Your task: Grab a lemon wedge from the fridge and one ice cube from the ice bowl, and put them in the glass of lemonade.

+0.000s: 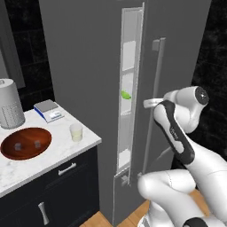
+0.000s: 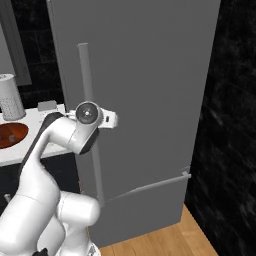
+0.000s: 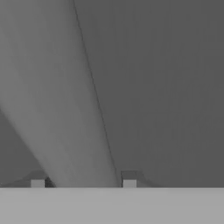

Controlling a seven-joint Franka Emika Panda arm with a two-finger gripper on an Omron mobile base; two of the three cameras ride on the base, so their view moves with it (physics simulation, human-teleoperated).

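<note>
The fingers [image 3: 83, 183] straddle the fridge's long vertical bar handle [image 1: 156, 88], one tip on each side of it; in the hand view the bar runs up between the two tips [image 3: 37, 183] and fills the gap between them. Whether the pads actually press on the bar cannot be told.

The fridge [image 1: 88, 53] door stands ajar by a narrow slit just left of the fingers, showing white shelves inside. The lemon wedge [image 1: 126, 94] lies on a shelf in that slit, at about the fingers' height and near them, behind the door edge.

Farther left of the fingers and lower sits the marble table [image 1: 53, 155]. On it the glass of lemonade [image 1: 76, 131] stands upright near the corner closest to the fridge. The ice bowl [image 1: 25, 142] rests just left of the glass, apart from it, with two pale cubes inside. Behind the bowl stand a white perforated cylinder [image 1: 9, 103] and a small scale [image 1: 48, 110].
</note>
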